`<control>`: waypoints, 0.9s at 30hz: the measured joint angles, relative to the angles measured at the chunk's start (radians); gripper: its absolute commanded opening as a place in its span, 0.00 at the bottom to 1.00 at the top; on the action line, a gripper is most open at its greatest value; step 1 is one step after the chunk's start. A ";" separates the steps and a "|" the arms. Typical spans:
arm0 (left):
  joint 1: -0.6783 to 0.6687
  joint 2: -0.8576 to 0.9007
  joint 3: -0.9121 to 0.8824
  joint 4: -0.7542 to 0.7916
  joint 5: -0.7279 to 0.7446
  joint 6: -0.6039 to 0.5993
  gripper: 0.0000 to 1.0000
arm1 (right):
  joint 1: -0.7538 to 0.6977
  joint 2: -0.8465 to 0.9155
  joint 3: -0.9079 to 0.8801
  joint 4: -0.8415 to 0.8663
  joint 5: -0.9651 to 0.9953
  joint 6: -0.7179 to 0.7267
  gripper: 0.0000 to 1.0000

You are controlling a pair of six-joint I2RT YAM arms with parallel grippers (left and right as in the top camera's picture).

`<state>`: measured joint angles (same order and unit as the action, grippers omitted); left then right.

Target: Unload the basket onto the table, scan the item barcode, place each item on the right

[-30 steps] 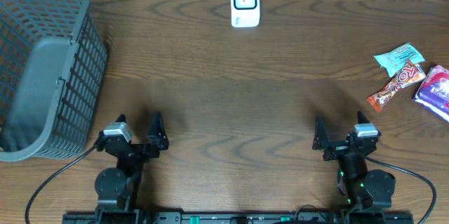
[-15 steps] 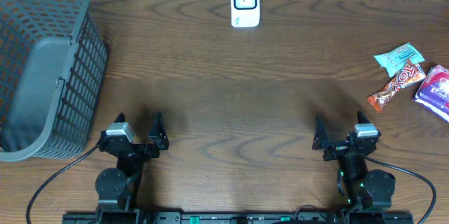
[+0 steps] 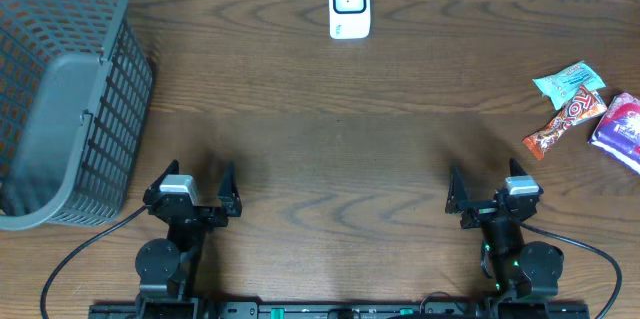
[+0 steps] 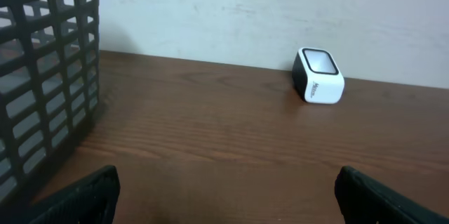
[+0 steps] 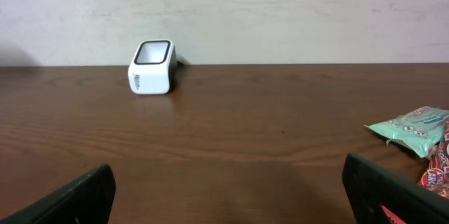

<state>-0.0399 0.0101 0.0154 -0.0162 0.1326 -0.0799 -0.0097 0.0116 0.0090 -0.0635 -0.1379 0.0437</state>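
The small white box-shaped barcode scanner with a dark-rimmed window on its top face [image 3: 349,4] stands upright at the far edge of the brown wood-grain desk [image 3: 330,129], about midway across, close to the pale wall. In the left wrist view the scanner [image 4: 319,76] sits to the right of centre; in the right wrist view it [image 5: 151,67] sits to the left.

Three wrapped snacks lie in a loose cluster at the desk's right edge: a mint-green crinkled packet [image 3: 569,83], just nearer than it an orange-brown candy bar wrapper [image 3: 565,123], and beside that a purple and white packet [image 3: 620,129] partly cut off by the frame. Their barcodes cannot be made out.

The dark grey plastic mesh basket [image 3: 120,109] stands at the far left corner; what shows of its inside is grey floor and latticed wall.

The left hand [image 3: 192,187] and right hand [image 3: 483,184] sit low at the near edge, well apart from the snacks and scanner, each with its fingers spread wide and gripping nothing
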 measured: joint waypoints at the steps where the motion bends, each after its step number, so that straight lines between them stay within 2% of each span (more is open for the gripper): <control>1: 0.000 0.000 0.000 -0.001 0.000 0.003 0.98 | 0.000 0.000 0.000 0.000 0.000 0.000 0.99; 16: 0.000 0.000 0.002 -0.003 0.000 0.011 0.98 | 0.000 0.000 0.000 0.000 0.000 0.000 0.99; 27: 0.000 0.000 0.002 -0.005 -0.003 0.109 0.98 | 0.000 0.000 0.000 0.000 0.000 0.000 0.99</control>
<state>-0.0399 0.0101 0.0177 -0.0212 0.1299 0.0288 -0.0097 0.0116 0.0090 -0.0635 -0.1379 0.0437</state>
